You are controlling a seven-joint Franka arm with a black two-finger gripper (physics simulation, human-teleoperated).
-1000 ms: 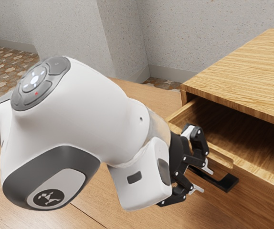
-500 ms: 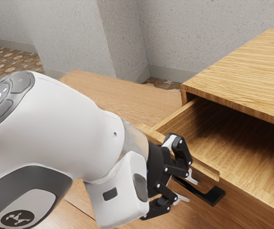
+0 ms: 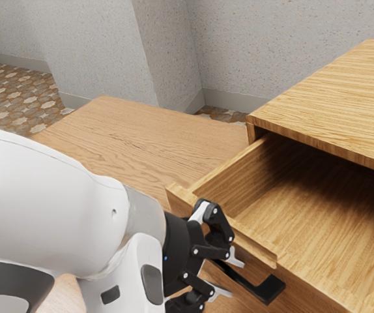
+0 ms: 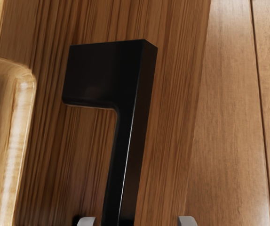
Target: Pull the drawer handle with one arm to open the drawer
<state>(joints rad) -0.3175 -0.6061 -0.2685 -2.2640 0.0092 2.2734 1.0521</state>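
Observation:
The wooden drawer (image 3: 221, 176) stands pulled well out of the cabinet (image 3: 343, 98), its bare inside showing. A black bar handle (image 3: 260, 287) runs along the drawer's front panel. My black gripper (image 3: 226, 276) straddles one end of that handle, one finger above the bar and one below it. In the wrist view the handle (image 4: 121, 122) runs down between my two pale fingertips (image 4: 85, 221). One tip sits close against the bar; a clear gap separates the other tip from it. The fingers stand wider than the bar, so the gripper is open around the handle.
The cabinet rests on a wooden table (image 3: 135, 140). My white forearm (image 3: 50, 228) covers the lower part of the exterior view's left. Grey walls (image 3: 252, 39) and a patterned floor (image 3: 11, 91) lie behind the table.
The drawer has slid steadily out toward the exterior view's lower left, with the handle and my gripper moving along with it. My arm has drawn back the same way.

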